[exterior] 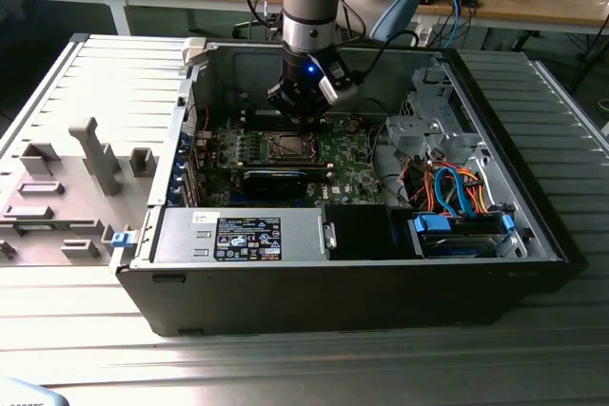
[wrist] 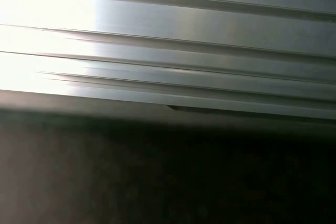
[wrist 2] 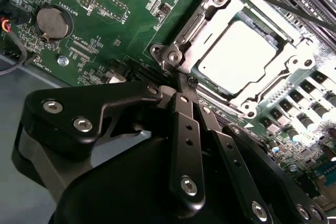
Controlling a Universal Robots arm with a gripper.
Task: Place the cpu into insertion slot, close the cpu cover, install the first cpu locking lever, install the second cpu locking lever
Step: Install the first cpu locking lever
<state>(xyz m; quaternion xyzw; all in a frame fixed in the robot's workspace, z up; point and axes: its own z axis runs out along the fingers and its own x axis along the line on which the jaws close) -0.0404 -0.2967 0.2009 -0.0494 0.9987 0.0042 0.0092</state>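
Note:
The cpu (wrist 2: 236, 59) lies flat in its socket on the green motherboard, dull silver top up. The cpu cover (wrist 2: 210, 22), a silvery frame, is down around it, and the chip shows through the cut-out. A thin dark locking lever (wrist 2: 278, 4) runs along the socket's far side. My gripper (wrist 2: 181, 77) is shut, its black fingers (wrist 2: 186, 129) pressed together, with the tips at the socket's corner beside a screw boss (wrist 2: 174, 56). In the exterior view the gripper (exterior: 303, 123) hangs inside the open computer case just behind the socket (exterior: 285, 146).
A long black card (exterior: 276, 178) sits in front of the socket. The power supply (exterior: 247, 235) and a drive cage with blue and orange cables (exterior: 457, 197) line the case front. A coin battery (wrist 2: 52, 22) is on the board. A grey fixture tray (exterior: 76, 178) lies at the exterior view's left.

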